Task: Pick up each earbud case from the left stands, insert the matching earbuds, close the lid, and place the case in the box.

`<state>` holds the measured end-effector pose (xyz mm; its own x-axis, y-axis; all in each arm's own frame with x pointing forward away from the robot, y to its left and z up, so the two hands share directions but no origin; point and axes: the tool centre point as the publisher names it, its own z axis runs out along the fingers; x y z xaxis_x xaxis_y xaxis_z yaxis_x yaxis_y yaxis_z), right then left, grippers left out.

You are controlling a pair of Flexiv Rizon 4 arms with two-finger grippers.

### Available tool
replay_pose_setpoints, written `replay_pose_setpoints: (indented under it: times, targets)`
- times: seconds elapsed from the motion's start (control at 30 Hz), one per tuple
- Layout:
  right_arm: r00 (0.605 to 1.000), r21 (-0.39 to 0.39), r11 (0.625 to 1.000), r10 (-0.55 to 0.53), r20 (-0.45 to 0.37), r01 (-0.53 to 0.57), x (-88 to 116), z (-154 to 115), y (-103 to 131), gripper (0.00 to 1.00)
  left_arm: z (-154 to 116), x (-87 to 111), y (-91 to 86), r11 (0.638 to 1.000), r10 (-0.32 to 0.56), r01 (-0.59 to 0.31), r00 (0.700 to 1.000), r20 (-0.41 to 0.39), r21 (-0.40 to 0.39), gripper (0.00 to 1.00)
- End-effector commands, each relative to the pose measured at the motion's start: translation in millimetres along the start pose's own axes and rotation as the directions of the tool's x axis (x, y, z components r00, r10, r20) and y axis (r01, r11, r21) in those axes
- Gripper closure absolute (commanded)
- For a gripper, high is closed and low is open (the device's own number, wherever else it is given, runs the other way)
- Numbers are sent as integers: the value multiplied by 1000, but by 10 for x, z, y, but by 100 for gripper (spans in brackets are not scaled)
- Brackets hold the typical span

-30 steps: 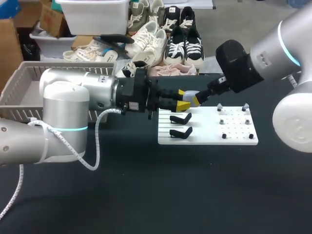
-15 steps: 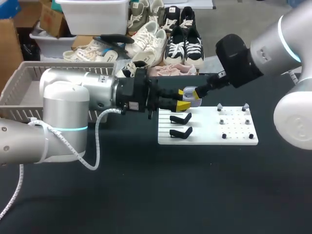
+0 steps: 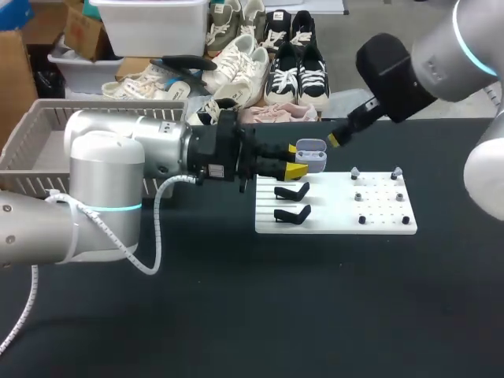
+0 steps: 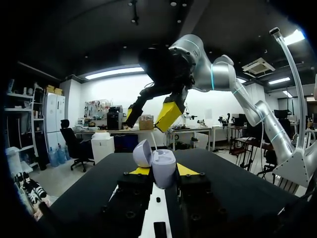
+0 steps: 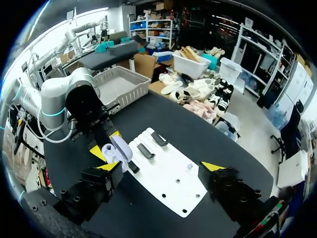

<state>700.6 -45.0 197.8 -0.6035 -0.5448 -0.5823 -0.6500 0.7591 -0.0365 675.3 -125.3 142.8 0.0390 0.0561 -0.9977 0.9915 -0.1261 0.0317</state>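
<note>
Head view: your left hand [image 3: 293, 161] is clenched on 1 earbud case [image 3: 312, 155], held in the air over the far left edge of the white board [image 3: 378, 216]. All three black stands [image 3: 291, 191] on the board are bare. Your right hand [image 3: 337, 140] hangs just beyond the case, apart from it. The box [image 3: 47, 134] sits at the far left of the tabletop; no case is visible in it.

Left wrist view: the case [image 4: 161, 166] stands between both yellow tips with its lid [image 4: 142, 152] open. The right hand [image 4: 150, 114] is above it, released and empty. Whether the earbuds are seated cannot be told.

Right wrist view: the right hand [image 5: 161, 167] is spread wide and carries nothing.

Status: pick-up is done. Judge lid closing and placement in the box as outstanding.
</note>
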Motion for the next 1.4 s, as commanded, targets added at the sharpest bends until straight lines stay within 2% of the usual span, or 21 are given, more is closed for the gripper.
replay_pose_setpoints:
  times: [0.03,0.23,0.57,0.9,1.1,1.2,1.4]
  targets:
    - [998,282,959,4,-68,15,156,-113,-103,0,-6,3,9,1000,7,-7,1000,-6,0,100]
    - [983,344,939,62,-170,0,391,-20,-351,0,-50,-29,9,998,60,-60,998,-27,6,100]
    - [955,388,921,151,-256,-42,589,202,-643,0,-87,-41,16,997,76,-76,997,-21,1,100]
    - [915,390,915,239,-324,-101,721,560,-938,0,-87,-41,16,997,76,-76,997,-21,1,100]
    - [903,346,925,275,-331,-155,782,726,-1062,0,-87,-41,16,997,76,-76,997,-21,1,100]
    - [897,338,927,282,-340,-163,810,795,-1110,12,-87,-41,16,997,76,-76,997,-21,1,100]
    - [888,323,931,289,-356,-173,884,909,-1162,22,-87,-41,16,997,76,-76,997,-21,1,100]
